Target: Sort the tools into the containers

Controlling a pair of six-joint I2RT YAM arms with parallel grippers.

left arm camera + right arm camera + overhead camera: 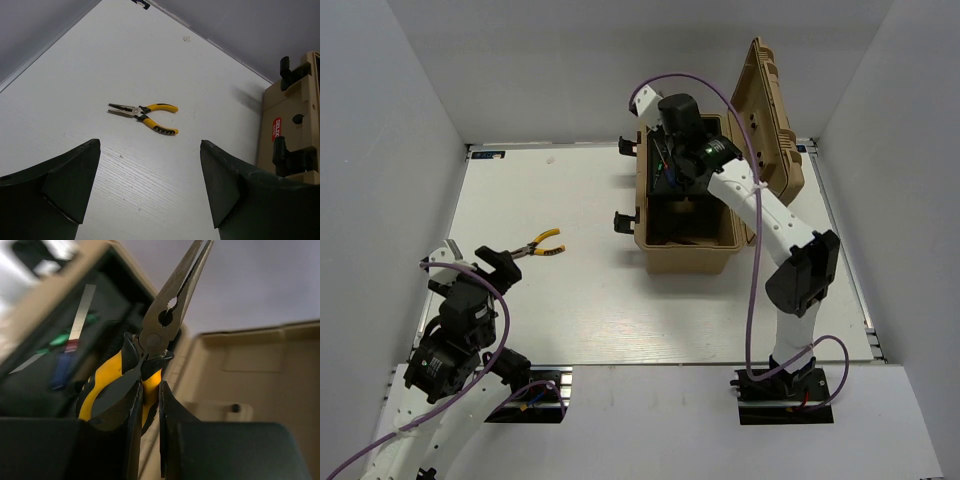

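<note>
A tan toolbox (pixel 688 258) stands open at the back right of the table, its lid (pixel 775 125) raised. Above its black inner tray (pixel 45 390) hovers my right gripper (pixel 672 160), shut on the yellow handle of a pair of pliers (pixel 167 320) whose nose points up and away from the right gripper (pixel 150 390). A blue-handled screwdriver (pixel 62 370) lies blurred in the tray. A second pair of yellow-handled pliers (pixel 542 243) lies flat on the table's left half. My left gripper (pixel 498 263) stands open high above the table, nothing between its fingers (pixel 75 175).
Black latches (pixel 624 220) stick out from the toolbox's left side, facing the left arm. Grey walls close in the table on the left, back and right. The toolbox wall (pixel 290 135) shows at the right edge of the left wrist view.
</note>
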